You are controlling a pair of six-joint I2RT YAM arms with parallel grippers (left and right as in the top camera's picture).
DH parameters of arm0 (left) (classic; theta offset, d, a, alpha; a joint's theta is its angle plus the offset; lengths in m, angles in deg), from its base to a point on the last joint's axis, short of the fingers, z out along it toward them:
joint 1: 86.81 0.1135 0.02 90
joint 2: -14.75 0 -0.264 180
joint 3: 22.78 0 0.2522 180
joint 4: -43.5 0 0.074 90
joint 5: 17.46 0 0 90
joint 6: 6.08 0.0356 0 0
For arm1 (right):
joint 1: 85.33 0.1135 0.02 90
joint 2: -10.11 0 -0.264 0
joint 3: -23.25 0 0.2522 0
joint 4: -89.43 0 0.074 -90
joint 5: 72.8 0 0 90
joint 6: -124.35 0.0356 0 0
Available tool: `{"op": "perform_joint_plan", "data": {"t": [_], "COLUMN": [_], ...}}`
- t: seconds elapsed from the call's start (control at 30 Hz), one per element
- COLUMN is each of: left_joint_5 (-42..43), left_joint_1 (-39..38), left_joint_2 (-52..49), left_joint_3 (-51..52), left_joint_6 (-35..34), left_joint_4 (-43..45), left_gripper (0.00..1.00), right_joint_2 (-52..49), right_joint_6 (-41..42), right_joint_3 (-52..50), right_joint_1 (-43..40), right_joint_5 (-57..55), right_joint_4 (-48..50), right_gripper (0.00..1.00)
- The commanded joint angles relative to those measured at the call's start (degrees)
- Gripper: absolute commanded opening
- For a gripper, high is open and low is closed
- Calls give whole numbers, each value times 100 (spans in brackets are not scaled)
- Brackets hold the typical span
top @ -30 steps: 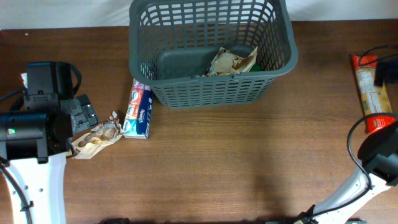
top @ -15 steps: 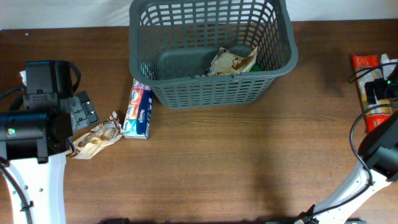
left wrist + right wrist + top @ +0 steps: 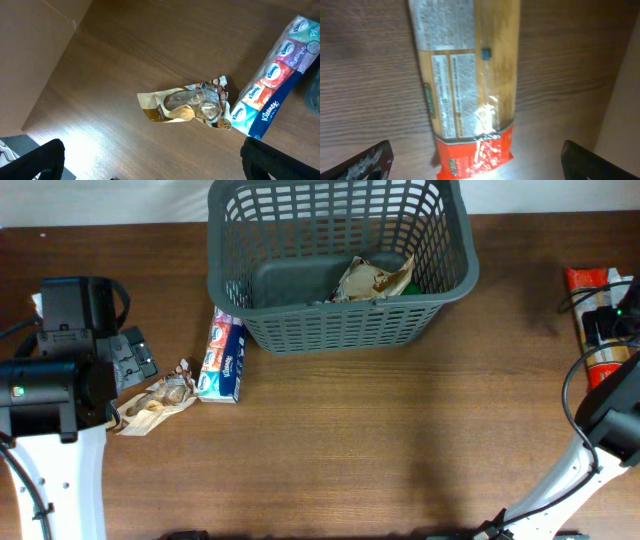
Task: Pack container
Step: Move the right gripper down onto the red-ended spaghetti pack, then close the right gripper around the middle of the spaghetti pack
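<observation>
The dark grey basket [image 3: 340, 260] stands at the back centre with a brown crumpled packet [image 3: 372, 278] inside. Left of it lie a Kleenex tissue pack [image 3: 222, 358] and a clear-and-brown snack packet [image 3: 155, 402]; both show in the left wrist view, tissues [image 3: 272, 97] and snack packet [image 3: 187, 105]. My left gripper [image 3: 150, 167] is open and empty, above the table beside the snack packet. A long red-ended pasta packet [image 3: 590, 330] lies at the far right. My right gripper [image 3: 477, 162] is open and empty above its red end [image 3: 475, 150].
The table's left edge [image 3: 47, 85] runs close to the snack packet. The table's right edge [image 3: 615, 90] runs just beside the pasta packet. Bare wood [image 3: 400, 440] lies in front of the basket.
The right arm has moved down over the pasta packet. The left arm and the items on the table have not moved.
</observation>
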Motion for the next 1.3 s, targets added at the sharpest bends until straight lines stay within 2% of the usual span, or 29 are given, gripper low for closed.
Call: {"op": "perform_joint_plan", "data": {"t": [0.0, 0.57, 1.27], "left_joint_5": [103, 262, 562], "left_joint_1": [33, 33, 33], "left_joint_2": [-9, -9, -9], "left_joint_3": [-20, -20, -20], "left_joint_6": [24, 24, 24], "left_joint_4": [-4, -52, -70], "left_gripper": [99, 99, 99], "right_joint_2": [-306, -933, -966], "right_joint_6": [111, 256, 162], "right_joint_3": [177, 721, 778], "right_joint_1": [70, -125, -433], "right_joint_5": [256, 697, 1067], "right_joint_4": [13, -195, -44], "right_gripper": [99, 99, 99]}}
